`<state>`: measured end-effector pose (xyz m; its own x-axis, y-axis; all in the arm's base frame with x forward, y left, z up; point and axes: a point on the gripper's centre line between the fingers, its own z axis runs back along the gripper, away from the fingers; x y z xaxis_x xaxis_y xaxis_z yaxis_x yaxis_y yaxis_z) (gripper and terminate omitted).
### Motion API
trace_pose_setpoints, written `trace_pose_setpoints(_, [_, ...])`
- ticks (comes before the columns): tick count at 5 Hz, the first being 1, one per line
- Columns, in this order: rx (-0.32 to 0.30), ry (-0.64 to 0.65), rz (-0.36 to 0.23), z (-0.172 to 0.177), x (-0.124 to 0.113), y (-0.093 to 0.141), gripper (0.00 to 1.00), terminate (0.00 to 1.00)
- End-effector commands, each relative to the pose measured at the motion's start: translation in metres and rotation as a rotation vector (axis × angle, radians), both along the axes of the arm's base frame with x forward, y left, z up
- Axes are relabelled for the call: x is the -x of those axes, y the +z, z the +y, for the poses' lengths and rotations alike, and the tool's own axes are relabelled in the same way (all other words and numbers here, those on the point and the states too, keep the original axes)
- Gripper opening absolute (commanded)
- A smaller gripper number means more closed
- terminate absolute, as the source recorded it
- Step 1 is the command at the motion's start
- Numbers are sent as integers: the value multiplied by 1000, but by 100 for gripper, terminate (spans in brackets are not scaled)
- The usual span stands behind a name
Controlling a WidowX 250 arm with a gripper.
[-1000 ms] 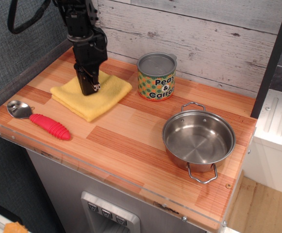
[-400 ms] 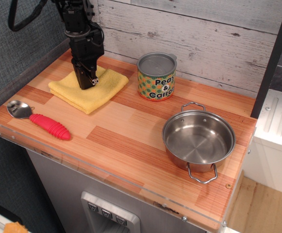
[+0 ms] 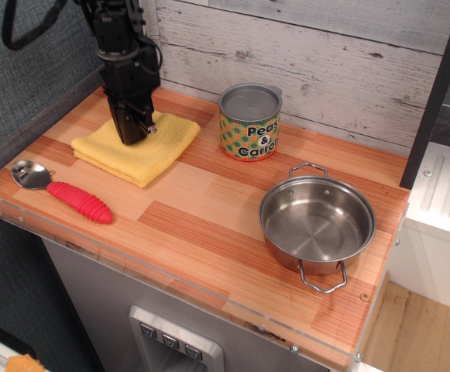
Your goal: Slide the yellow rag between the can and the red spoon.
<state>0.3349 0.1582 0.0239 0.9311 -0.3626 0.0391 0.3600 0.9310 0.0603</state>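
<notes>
The yellow rag (image 3: 143, 149) lies folded on the wooden counter, left of the can (image 3: 249, 122) and behind the red spoon (image 3: 62, 190). The can stands upright near the back wall. The spoon lies near the front left edge, with its silver bowl to the left. My gripper (image 3: 135, 135) points down and presses on the middle of the rag. Its fingers look closed together. The part of the rag under the fingers is hidden.
A shiny steel pot (image 3: 316, 223) with two wire handles stands at the right front of the counter (image 3: 209, 225). A wood-plank wall runs along the back and a dark panel along the left. The counter drops off at the front and right edges.
My gripper has moved left and toward the back with the rag under it. The rag has slid left, away from the can. The can, spoon and pot have not moved.
</notes>
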Motion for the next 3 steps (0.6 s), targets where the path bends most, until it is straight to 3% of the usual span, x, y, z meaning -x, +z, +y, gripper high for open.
trace_pose_setpoints(1, [-63,126,-137,11,-3,32,100,0])
trace_pose_setpoints(3, [-43,162,-167,-5,3,71,100,0])
